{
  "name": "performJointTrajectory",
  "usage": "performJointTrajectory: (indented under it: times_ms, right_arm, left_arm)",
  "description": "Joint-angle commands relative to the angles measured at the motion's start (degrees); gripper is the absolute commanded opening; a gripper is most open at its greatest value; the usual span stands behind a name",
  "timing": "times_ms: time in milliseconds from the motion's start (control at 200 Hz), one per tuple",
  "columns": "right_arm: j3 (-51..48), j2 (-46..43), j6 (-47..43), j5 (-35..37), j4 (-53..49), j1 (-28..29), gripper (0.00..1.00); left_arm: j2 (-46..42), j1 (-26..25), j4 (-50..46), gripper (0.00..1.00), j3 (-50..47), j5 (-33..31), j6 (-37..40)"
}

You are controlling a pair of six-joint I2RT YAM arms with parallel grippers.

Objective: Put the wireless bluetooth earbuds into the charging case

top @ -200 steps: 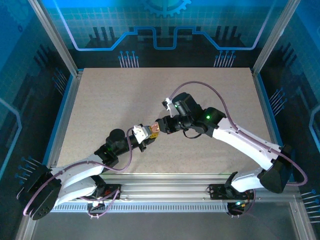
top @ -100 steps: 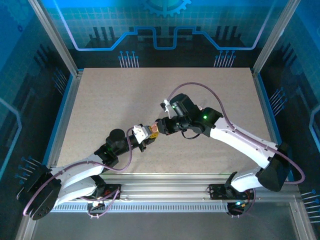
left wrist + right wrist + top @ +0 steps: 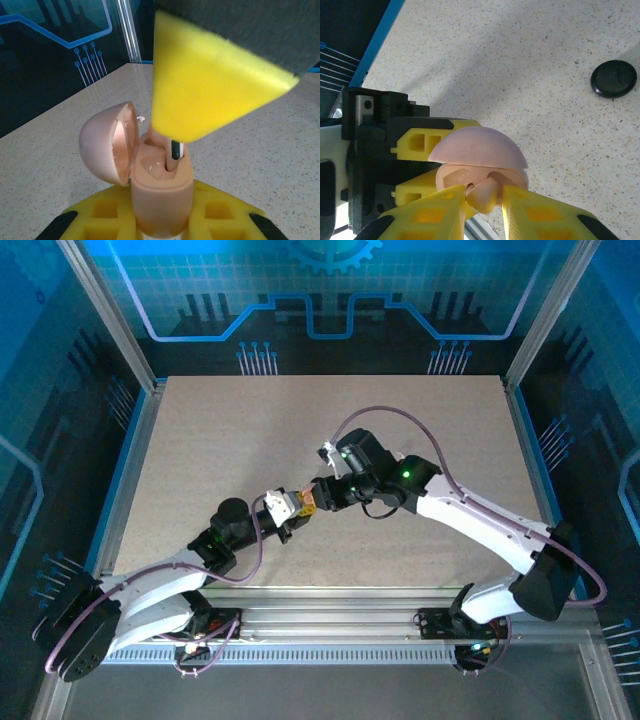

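My left gripper (image 3: 161, 216) is shut on a peach charging case (image 3: 161, 192), holding it upright with its domed lid (image 3: 102, 142) swung open to the left. A peach earbud (image 3: 484, 194) with a black-tipped stem (image 3: 175, 150) stands with the stem down in the case's right-hand socket. My right gripper (image 3: 485, 196) straddles the earbud from above. Its left finger (image 3: 437, 212) touches the earbud, and a thin gap shows at the other finger. In the top view both grippers (image 3: 296, 508) (image 3: 312, 500) meet over the middle of the table.
A round black puck (image 3: 614, 78) lies on the speckled tabletop (image 3: 220, 440) beyond the case. A tiny pale piece (image 3: 141, 119) lies on the table behind the lid. Blue walls and metal rails (image 3: 130, 460) frame the table.
The right jaws have eased slightly apart around the earbud. The right arm has shifted a little to the left. The left arm and the case stay still.
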Motion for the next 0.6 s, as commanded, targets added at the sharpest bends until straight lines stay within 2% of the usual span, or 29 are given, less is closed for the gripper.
performJointTrajectory:
  times_ms: [0,90,185,230,415,595]
  right_arm:
    - [-0.8,0.6,-0.4,0.5,-0.1,1.0,0.26]
    - [-1.0,-0.1,-0.6,0.6,0.7,1.0,0.27]
    - [-1.8,-2.2,-0.5,1.0,2.1,1.0,0.41]
    - [-2.4,-3.6,0.0,1.3,2.8,0.9,0.43]
    - [-5.1,-8.1,4.4,-0.3,4.3,-0.8,0.45]
    - [-7.4,-6.8,8.8,-5.4,6.4,-2.0,0.43]
  left_arm:
    - [-1.1,-0.3,1.5,0.06,1.1,1.5,-1.3]
    - [-1.2,-0.3,1.3,0.06,1.0,1.3,-1.4]
    - [-1.0,-0.3,1.3,0.06,0.9,0.8,-1.2]
    - [-1.0,-0.3,1.3,0.06,0.7,0.4,-1.2]
    - [-1.0,-0.3,1.5,0.07,0.3,-0.3,-1.1]
    - [-0.8,-0.3,1.8,0.06,0.6,-0.3,-0.9]
